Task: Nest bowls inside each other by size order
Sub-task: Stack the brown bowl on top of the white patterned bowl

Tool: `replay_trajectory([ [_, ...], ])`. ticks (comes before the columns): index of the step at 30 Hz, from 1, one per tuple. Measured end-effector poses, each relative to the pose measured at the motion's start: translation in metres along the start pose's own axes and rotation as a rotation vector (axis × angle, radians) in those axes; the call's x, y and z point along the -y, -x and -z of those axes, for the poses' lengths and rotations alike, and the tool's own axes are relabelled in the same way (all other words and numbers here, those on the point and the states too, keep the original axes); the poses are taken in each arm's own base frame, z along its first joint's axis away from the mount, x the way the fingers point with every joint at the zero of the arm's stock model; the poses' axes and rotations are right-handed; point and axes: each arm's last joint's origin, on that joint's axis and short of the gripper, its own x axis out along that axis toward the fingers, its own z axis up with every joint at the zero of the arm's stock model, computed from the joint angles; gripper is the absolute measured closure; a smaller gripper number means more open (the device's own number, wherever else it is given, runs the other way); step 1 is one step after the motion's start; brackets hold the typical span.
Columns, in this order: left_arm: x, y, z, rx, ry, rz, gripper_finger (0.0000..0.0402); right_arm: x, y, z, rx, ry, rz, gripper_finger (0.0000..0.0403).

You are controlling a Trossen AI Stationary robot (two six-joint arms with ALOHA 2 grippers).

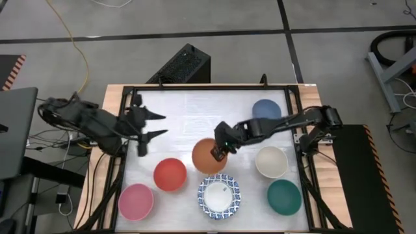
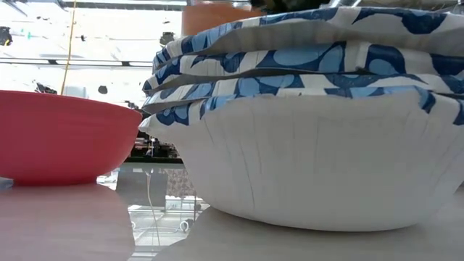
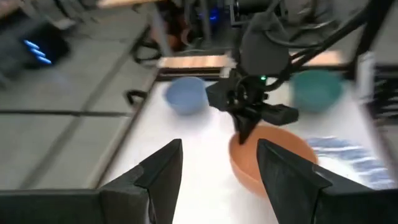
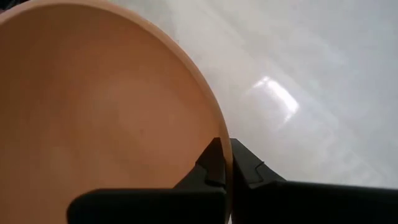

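My right gripper [image 1: 220, 151] is shut on the rim of the orange bowl [image 1: 208, 157] at the table's middle; the right wrist view shows its fingers [image 4: 214, 163] pinching the rim of the orange bowl [image 4: 106, 106]. A stack of white bowls with blue patterned rims [image 1: 219, 195] sits just in front of it and fills the low view [image 2: 319, 145]. The red bowl [image 1: 170, 174], pink bowl [image 1: 136, 201], blue bowl [image 1: 266, 109], cream bowl [image 1: 271, 161] and teal bowl [image 1: 284, 196] stand apart. My left gripper [image 1: 156, 125] is open and empty, left of the orange bowl [image 3: 273, 158].
A black frame [image 1: 123, 130] edges the white table top. A black box [image 1: 182, 65] lies on the floor behind the table. There is bare table surface [image 1: 195, 110] between my left gripper and the blue bowl.
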Motion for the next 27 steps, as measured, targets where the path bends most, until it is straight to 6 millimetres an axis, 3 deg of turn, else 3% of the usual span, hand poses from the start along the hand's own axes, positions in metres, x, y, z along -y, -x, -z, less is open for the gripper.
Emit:
replay_trajectory([
  [7, -0.007, 0.028, 0.017, 0.012, 0.144, 0.122, 0.0205, -0.037, 0.013, 0.048, -0.066, 0.019, -0.081, 0.0395],
  [13, 0.0, 0.025, 0.03, -0.012, 0.154, 0.12, 0.0205, -0.054, 0.003, 0.082, -0.148, 0.008, -0.063, 0.0395],
  [20, 0.01, 0.014, 0.038, -0.06, 0.125, 0.118, 0.0205, -0.056, -0.033, 0.101, -0.265, 0.004, 0.013, 0.039],
  [27, 0.013, 0.012, 0.039, -0.076, 0.139, 0.139, 0.0205, -0.056, -0.036, 0.102, -0.269, 0.02, 0.021, 0.0347],
])
